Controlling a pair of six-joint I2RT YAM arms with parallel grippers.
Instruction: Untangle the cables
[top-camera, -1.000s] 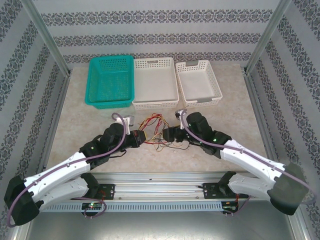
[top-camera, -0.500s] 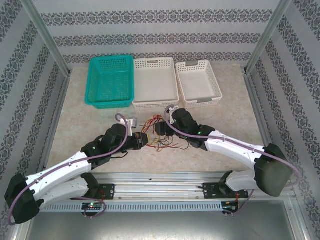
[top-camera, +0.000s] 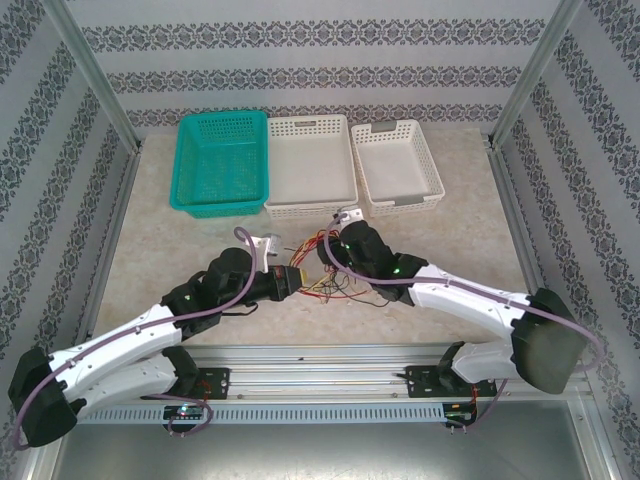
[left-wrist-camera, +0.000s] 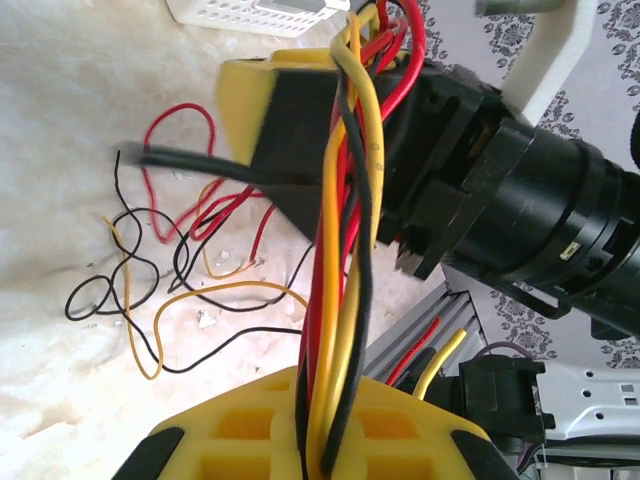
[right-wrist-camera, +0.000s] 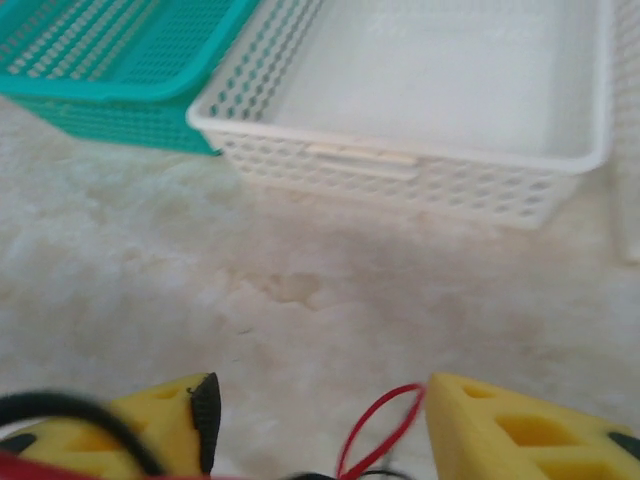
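Observation:
The cables (top-camera: 332, 284) are thin red, yellow and black wires in a tangle on the table between my two grippers. My left gripper (top-camera: 291, 280) is shut on a bundle of red, yellow and black cables (left-wrist-camera: 340, 250); in the left wrist view they run up from its yellow jaws (left-wrist-camera: 322, 400) to the right gripper's yellow finger (left-wrist-camera: 262, 95). More loops of the cables (left-wrist-camera: 170, 290) lie loose on the table. My right gripper (top-camera: 322, 254) stands right beside the left one, its jaws (right-wrist-camera: 320, 425) apart with a red loop (right-wrist-camera: 378, 428) between the fingers.
Three baskets stand in a row at the back: a teal one (top-camera: 222, 160), a white one (top-camera: 310, 165) and a smaller white one (top-camera: 397, 165). In the right wrist view the teal basket (right-wrist-camera: 110, 60) and the white basket (right-wrist-camera: 430, 90) lie just ahead.
My right arm has moved a little toward the baskets, and its jaws have narrowed. The left gripper has edged right, still shut on the bundle.

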